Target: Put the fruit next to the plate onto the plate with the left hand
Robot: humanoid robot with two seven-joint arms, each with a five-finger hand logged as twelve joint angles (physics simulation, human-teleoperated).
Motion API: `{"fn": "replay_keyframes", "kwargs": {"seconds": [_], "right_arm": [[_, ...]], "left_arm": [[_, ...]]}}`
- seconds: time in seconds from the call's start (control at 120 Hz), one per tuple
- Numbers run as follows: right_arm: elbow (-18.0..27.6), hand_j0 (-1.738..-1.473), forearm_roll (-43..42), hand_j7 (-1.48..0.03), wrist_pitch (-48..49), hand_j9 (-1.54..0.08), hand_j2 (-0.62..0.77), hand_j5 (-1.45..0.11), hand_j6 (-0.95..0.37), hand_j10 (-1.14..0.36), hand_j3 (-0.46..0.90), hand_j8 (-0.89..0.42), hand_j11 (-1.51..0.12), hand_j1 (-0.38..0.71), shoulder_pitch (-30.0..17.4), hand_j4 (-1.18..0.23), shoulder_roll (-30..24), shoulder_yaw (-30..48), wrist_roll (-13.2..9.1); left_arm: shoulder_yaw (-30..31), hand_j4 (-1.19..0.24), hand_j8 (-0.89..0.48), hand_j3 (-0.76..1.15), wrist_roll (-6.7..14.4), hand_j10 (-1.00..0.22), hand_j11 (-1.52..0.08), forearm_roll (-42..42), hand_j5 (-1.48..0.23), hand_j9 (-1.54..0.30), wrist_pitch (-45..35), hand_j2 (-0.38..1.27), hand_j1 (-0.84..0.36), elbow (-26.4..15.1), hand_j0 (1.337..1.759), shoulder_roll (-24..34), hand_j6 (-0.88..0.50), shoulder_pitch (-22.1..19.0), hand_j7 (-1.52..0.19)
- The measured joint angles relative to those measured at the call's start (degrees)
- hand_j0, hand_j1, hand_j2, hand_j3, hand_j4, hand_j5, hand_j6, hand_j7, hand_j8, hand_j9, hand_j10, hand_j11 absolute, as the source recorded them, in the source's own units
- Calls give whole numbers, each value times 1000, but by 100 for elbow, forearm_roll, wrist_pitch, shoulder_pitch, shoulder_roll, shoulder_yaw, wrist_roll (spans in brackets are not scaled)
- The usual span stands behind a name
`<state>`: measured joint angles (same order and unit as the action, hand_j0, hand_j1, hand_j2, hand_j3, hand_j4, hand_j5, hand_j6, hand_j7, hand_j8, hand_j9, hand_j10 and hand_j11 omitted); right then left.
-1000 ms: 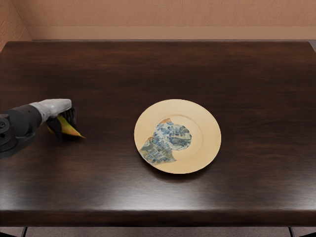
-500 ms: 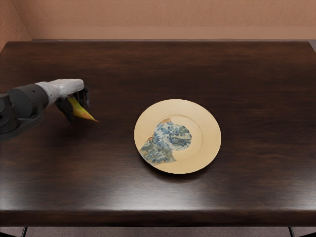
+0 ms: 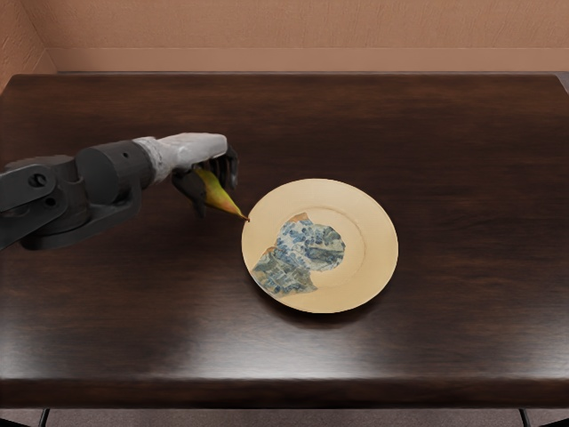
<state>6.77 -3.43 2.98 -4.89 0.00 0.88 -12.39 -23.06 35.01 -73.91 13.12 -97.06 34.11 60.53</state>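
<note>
Fruit clamped by fingers of left hand, tip at plate rim; dark wood table, tan wall.

Tan plate with blue-patterned centre; yellow-orange fruit; dark-brown table.

Left arm stretches rightward; its robot hand curls downward round the fruit.

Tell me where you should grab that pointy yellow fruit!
By its fat upper end, coming from above and the left, the way the left hand holds the fruit now. The lower end narrows to a thin tip, pointing at the plate, likely too slim to grip.
</note>
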Motion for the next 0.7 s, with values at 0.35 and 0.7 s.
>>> {"fn": "replay_keyframes", "kwargs": {"seconds": [0.35, 0.7], "right_arm": [[0, -1658, 0, 0, -2, 0, 0, 0, 0, 0, 0, 0, 0, -349, -1, 0, 0, 0, 0], [0, -1658, 0, 0, 0, 0, 0, 0, 0, 0, 0, 0, 0, -349, -1, 0, 0, 0, 0]], "left_arm": [[-58, -687, -424, 0, -2, -479, -928, 3, -945, -933, 312, 692, -424, -1, 1656, -920, -591, 240, -940], [83, -679, -436, 0, 2, -500, -918, -49, -949, -929, 501, 680, -410, 307, 1655, -1361, -613, 152, -941]]}}
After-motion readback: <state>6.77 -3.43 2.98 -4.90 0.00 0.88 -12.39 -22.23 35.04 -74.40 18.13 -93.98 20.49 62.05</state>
